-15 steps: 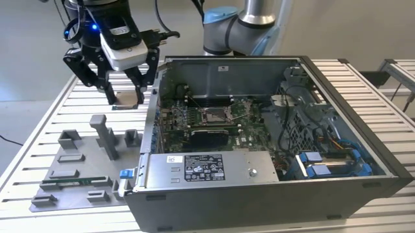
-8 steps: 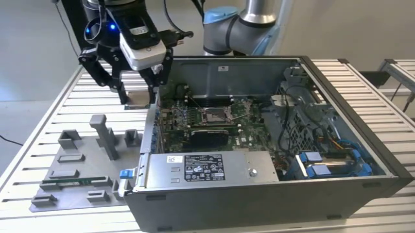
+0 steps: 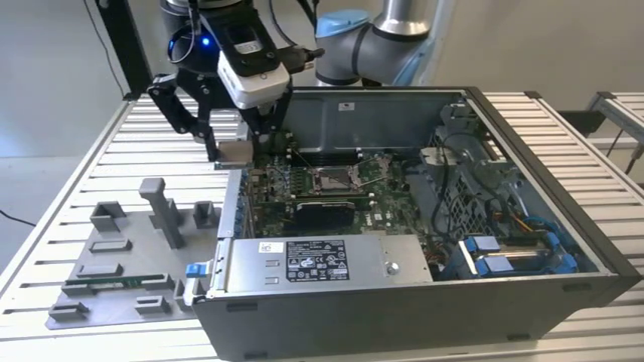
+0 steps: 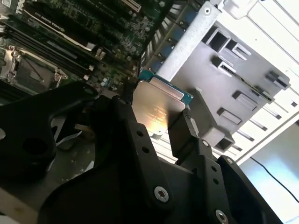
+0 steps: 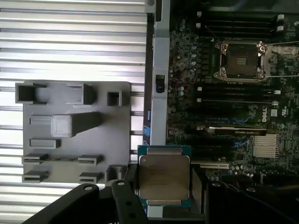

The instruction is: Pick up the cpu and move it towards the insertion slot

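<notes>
Silvery cpu (image 5: 163, 175) pinched between black fingers (image 4: 182, 133) of gripper (image 3: 235, 153), held up well apart from insertion slot (image 3: 337, 177), toward exterior view's left of it. One cpu edge tucked behind fingers in first wrist view; slot lever barely readable.

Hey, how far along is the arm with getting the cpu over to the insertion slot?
Done: the cpu is lifted, clear of the grey fixture plate. In hand: the end effector is shut on it, about above the case wall. Left: it is not yet over the insertion slot on the motherboard.
</notes>
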